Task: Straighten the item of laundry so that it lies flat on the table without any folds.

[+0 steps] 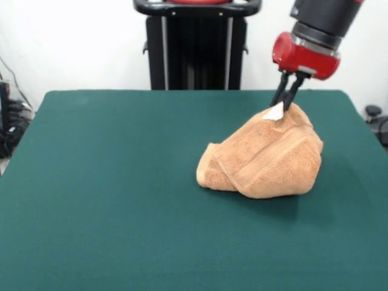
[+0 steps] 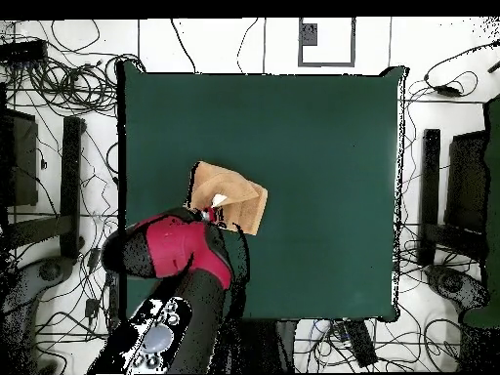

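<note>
The light-orange terry towel [image 1: 267, 159] is bunched into a tented heap on the right half of the green table [image 1: 109, 194]. Its peak is drawn up at the far right, where the white care tag [image 1: 274, 113] shows. My gripper [image 1: 285, 104] comes down from the upper right, its dark fingers pinched together on the towel's top corner by the tag. In the overhead view the towel [image 2: 234, 195] lies left of the table's middle [image 2: 322, 146], partly covered by my red arm, with the gripper [image 2: 208, 213] at its lower left edge.
The robot's black pedestal [image 1: 196, 45] stands behind the table's far edge. Cables and black stands [image 2: 59, 176] lie on the floor round the table.
</note>
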{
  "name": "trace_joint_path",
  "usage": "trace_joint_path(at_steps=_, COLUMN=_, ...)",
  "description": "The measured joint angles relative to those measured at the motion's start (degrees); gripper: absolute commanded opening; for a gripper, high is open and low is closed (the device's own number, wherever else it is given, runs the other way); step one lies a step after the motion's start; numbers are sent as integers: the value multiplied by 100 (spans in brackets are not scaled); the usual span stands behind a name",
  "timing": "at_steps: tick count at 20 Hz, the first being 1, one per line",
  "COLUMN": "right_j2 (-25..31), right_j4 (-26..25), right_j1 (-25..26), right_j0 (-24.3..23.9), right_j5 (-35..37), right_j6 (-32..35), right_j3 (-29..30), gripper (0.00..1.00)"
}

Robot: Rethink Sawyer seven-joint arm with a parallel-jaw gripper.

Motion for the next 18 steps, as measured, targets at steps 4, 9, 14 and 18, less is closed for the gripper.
trace_joint_path(at_steps=4, right_j2=-225, right_j4=252, right_j1=402, right_j0=358, right_j5=0, right_j6=411, right_j3=-205, gripper=0)
trace_joint_path(at_steps=9, right_j2=-265, right_j4=462, right_j1=580, right_j0=385, right_j5=-1, right_j6=713, right_j3=-276, gripper=0)
trace_joint_path(at_steps=14, right_j2=-381, right_j4=558, right_j1=687, right_j0=388, right_j5=-1, right_j6=856, right_j3=-338, gripper=0)
trace_joint_path(at_steps=18, right_j2=-511, right_j4=647, right_j1=821, right_j0=420, right_j5=0, right_j6=863, right_j3=-440, gripper=0)
